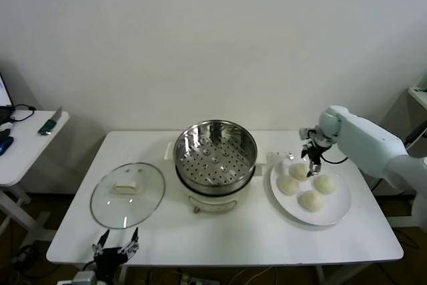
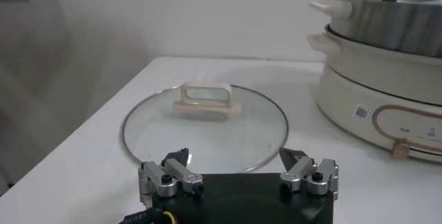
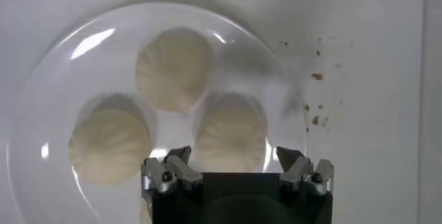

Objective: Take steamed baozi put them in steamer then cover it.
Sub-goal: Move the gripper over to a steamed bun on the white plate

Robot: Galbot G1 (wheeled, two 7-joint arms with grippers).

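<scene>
the right gripper [image 1: 313,166] hangs over the white plate [image 1: 340,213] on the right side of the counter [image 1: 220,235], pointing down, its fingers [image 3: 178,165] spread wide and holding nothing. four steamed baozi [image 1: 288,185] sit on that plate in a loose cluster. the bun at the back of the group [image 1: 299,171] lies almost directly beneath the spread fingers, and in the right wrist view one bun [image 3: 231,134] sits straight ahead between the two fingertips, with two more [image 3: 174,68] [image 3: 109,144] beside it on the plate. so the coming move looks like a plain descent: the target is below the fingers, not off to a side. the buns are round, so no long axis matters for the grasp. how much air remains between the fingertips and the bun's top is hard to judge from these views.

the steamer [image 1: 215,153] stands in the middle of the counter, to the left of the plate, uncovered, and its perforated floor shows no bun. the right arm is clearly the nearer one to the buns.

the cover [image 1: 127,195] lies flat on the counter left of the steamer, handle [image 2: 206,100] up. the left gripper [image 1: 117,245] waits low at the near edge of the counter, just short of the cover's rim, fingers released and empty. it is the nearer arm for the cover.
</scene>
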